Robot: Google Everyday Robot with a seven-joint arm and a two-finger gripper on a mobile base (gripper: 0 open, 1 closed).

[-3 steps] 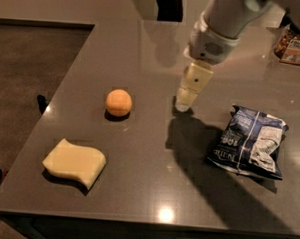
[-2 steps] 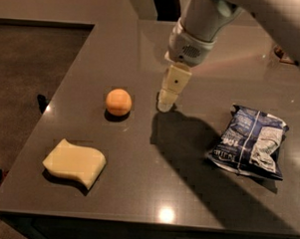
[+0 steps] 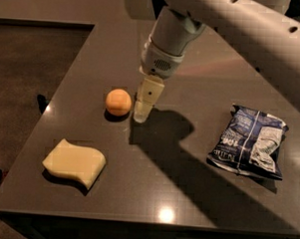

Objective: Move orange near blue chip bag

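Note:
The orange (image 3: 118, 101) is a small round fruit resting on the dark grey table (image 3: 186, 193), left of centre. My gripper (image 3: 143, 107) hangs from the pale arm that comes in from the upper right. Its tip is still well above the table surface, just to the right of the orange, very close to it. The blue chip bag (image 3: 251, 141) lies flat at the right side of the table, crinkled navy with a white-silver panel, well apart from the orange and the gripper.
A pale yellow wavy sponge (image 3: 74, 162) lies near the table's front left corner. The table's left edge runs diagonally past the orange, with dark floor (image 3: 22, 86) beyond. The arm casts a wide shadow across the middle of the table.
My gripper has moved left and toward the front, from the middle of the table to right beside the orange. The orange, bag and sponge have not moved.

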